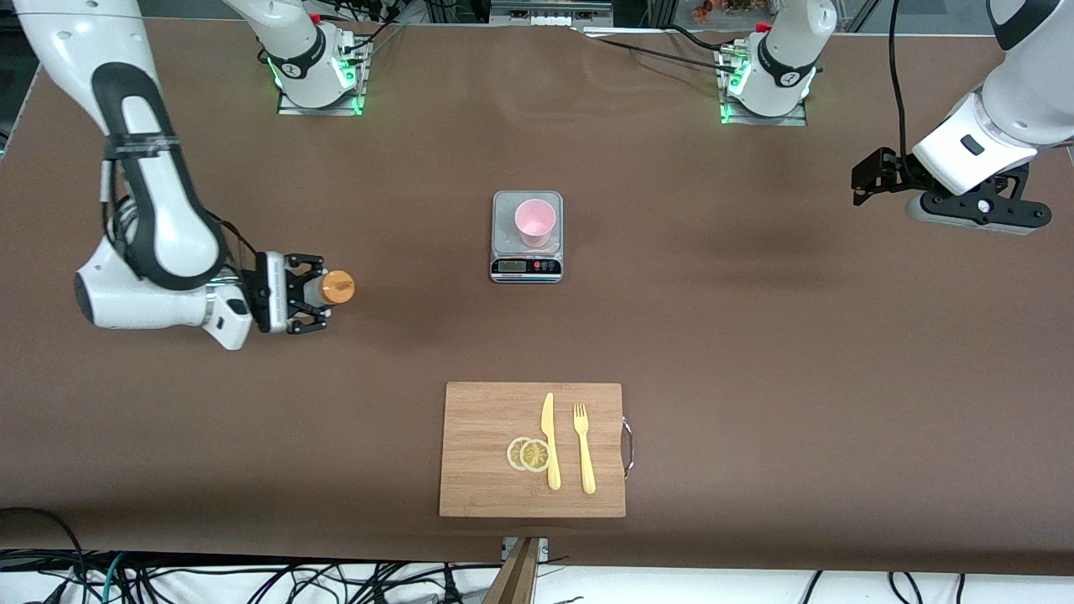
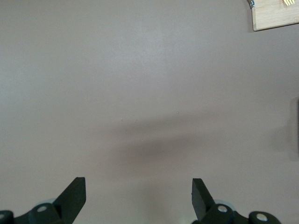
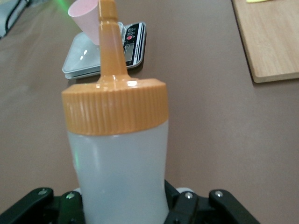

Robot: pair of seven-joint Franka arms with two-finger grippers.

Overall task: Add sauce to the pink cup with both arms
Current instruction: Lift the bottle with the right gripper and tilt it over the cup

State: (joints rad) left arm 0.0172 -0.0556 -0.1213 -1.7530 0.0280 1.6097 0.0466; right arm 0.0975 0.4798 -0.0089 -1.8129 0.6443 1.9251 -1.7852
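The sauce is a whitish squeeze bottle (image 1: 336,288) with an orange nozzle cap. My right gripper (image 1: 308,294) is shut on its body, over the table toward the right arm's end. In the right wrist view the bottle (image 3: 117,154) fills the middle, with the right gripper (image 3: 124,207) clamped on its lower part. The pink cup (image 1: 534,220) stands upright on a small scale (image 1: 526,267) at mid-table, and shows past the nozzle (image 3: 84,16). My left gripper (image 1: 866,180) waits open and empty over the left arm's end (image 2: 138,186).
A wooden cutting board (image 1: 478,453) lies nearer the front camera than the scale. It carries a yellow knife (image 1: 550,440), a yellow fork (image 1: 583,449) and two lemon slices (image 1: 529,454). The board's corner (image 2: 275,16) shows in the left wrist view, and its edge (image 3: 271,42) in the right.
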